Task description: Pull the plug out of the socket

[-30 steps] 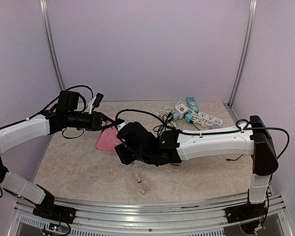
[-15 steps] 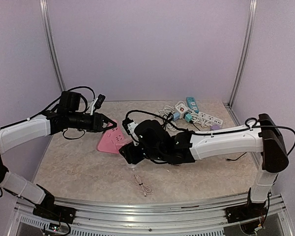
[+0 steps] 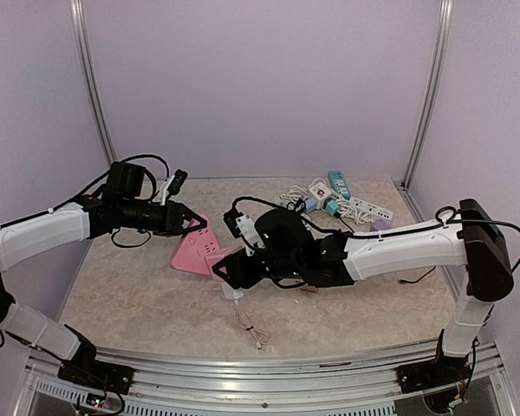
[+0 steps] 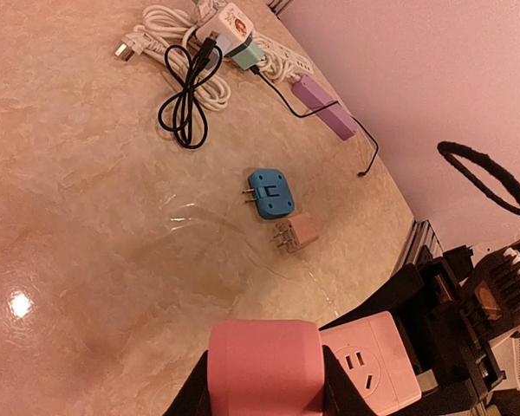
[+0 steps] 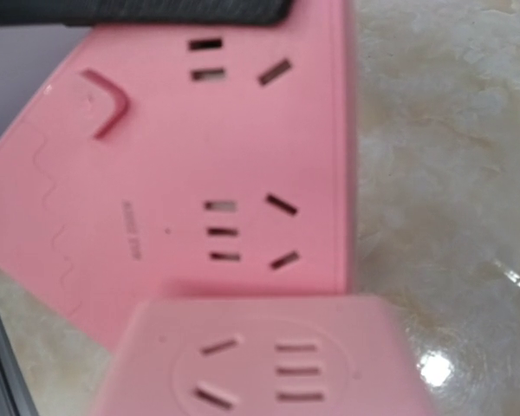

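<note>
The pink power strip (image 3: pixel 191 252) is held tilted above the table's middle left. Its socket face fills the right wrist view (image 5: pixel 208 165). A paler pink cube plug (image 5: pixel 269 355) with its own socket face sits over the strip's near end. It also shows in the left wrist view (image 4: pixel 370 361). My left gripper (image 3: pixel 194 224) is shut on the strip's far end (image 4: pixel 264 368). My right gripper (image 3: pixel 228 269) is closed round the cube plug. I cannot tell whether the prongs are still in the strip.
A blue adapter (image 4: pixel 269 192) and a beige adapter (image 4: pixel 296 232) lie loose right of centre. A coiled black cable (image 4: pixel 189 95), white power strips (image 3: pixel 364 208), a teal strip (image 3: pixel 338 182) and a purple strip (image 4: pixel 322 106) crowd the back right. A white cable (image 3: pixel 247 322) hangs from the cube plug.
My left gripper has stayed on the strip's far end. My right arm has shifted right, and its gripper has stayed at the strip's near end.
</note>
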Available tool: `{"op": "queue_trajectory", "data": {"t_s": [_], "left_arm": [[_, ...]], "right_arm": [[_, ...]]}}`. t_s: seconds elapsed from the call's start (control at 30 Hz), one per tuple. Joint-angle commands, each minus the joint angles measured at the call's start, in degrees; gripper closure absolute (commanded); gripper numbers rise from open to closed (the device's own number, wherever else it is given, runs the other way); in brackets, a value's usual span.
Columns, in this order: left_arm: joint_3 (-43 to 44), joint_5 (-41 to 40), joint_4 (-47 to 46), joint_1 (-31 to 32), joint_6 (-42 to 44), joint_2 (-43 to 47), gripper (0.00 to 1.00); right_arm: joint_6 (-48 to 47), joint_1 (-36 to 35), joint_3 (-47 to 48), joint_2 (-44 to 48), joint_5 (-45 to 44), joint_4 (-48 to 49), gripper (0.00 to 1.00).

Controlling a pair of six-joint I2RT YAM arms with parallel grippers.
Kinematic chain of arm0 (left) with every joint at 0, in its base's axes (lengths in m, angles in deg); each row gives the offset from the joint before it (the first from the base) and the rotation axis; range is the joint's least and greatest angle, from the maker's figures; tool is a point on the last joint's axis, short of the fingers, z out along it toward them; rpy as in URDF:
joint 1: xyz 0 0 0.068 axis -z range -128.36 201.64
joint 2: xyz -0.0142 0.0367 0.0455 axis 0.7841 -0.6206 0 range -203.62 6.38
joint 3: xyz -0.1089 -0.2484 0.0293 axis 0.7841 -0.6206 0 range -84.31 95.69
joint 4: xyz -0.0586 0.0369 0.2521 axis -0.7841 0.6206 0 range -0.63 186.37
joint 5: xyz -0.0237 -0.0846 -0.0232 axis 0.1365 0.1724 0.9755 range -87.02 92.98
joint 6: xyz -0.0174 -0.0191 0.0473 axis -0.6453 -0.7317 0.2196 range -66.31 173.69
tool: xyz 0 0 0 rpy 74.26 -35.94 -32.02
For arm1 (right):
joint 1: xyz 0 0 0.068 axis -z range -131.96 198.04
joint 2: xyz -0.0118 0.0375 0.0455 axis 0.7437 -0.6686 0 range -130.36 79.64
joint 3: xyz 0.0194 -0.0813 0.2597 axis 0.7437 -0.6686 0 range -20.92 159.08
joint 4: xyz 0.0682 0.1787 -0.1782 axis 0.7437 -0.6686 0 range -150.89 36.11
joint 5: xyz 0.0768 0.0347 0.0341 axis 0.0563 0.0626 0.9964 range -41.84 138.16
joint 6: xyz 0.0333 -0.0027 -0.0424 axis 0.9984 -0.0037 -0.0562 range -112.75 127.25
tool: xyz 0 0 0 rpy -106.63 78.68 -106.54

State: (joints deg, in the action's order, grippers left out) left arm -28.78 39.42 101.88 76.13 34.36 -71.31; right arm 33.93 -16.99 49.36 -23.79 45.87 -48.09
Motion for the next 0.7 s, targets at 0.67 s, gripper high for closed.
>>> {"op": "queue_trajectory", "data": {"t_s": [0.67], "left_arm": [[3.53,-10.37,3.04,2.82,6.0,-0.61,1.0]], "right_arm": [[-2.9,-2.46,12.94,-3.96,-16.81,-19.68,1.0]]}}
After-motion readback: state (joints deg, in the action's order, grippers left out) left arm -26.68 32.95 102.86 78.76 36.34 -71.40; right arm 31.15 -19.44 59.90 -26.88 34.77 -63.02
